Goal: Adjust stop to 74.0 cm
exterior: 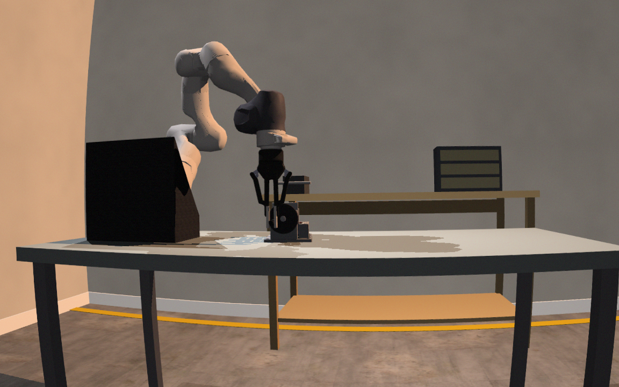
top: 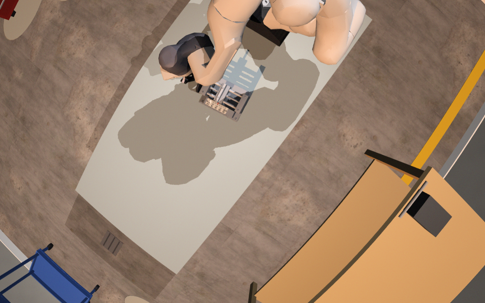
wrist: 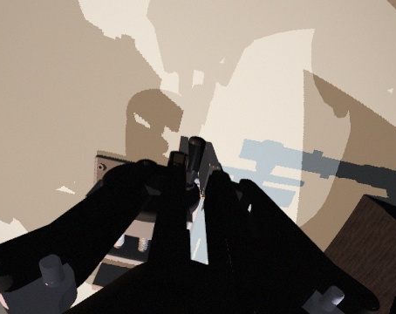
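Note:
My gripper [exterior: 272, 220] [wrist: 193, 151] points down and is shut on the black handle [wrist: 197, 146] of the handwheel. The handwheel [exterior: 289, 225] is a dark disc on the side of the stop rig, seen face-on in the exterior view; its handle is at the disc's left side there. In the top view the arm covers most of the gripper and handwheel. The stop [top: 220, 92] is a pale carriage on rods, with a small red pointer over the scale [top: 213, 104]. The scale's numbers are too small to read. In the wrist view the fingers hide much of the rig.
The rig stands on the pale table [top: 153, 218] [exterior: 518, 240]. A large black box [exterior: 131, 192] stands near the arm's base; its brown side [wrist: 372, 244] shows in the wrist view. A wooden bench [top: 387, 259] [exterior: 398, 194] stands beyond, and a blue cart [top: 57, 277] is beside the table's far end.

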### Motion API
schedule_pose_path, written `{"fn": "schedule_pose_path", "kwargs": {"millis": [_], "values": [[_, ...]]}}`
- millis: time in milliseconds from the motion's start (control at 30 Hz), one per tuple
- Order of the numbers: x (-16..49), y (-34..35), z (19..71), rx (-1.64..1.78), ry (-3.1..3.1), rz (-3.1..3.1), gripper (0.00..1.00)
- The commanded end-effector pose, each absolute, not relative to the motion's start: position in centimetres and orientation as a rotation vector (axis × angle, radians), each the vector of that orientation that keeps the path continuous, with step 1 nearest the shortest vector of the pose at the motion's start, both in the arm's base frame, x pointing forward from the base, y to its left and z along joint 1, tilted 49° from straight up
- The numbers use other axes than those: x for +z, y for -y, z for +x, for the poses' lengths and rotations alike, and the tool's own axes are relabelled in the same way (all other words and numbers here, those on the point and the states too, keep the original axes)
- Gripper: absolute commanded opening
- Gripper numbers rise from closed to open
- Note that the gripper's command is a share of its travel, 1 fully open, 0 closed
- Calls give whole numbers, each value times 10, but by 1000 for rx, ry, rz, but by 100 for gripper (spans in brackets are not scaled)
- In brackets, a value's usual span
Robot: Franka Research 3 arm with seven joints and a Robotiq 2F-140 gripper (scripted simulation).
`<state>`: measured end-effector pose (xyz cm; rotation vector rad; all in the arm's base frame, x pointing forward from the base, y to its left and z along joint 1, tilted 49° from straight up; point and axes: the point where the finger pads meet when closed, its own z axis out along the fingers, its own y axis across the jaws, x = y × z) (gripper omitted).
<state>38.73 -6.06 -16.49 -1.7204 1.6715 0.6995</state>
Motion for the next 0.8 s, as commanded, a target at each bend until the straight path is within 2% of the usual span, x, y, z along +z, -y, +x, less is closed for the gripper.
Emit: {"fn": "schedule_pose_path", "kwargs": {"millis": [0,767], "values": [[-171,53,392,696,-1674,-1721,4],[-179,42,424,696,-1674,-1721,4]]}}
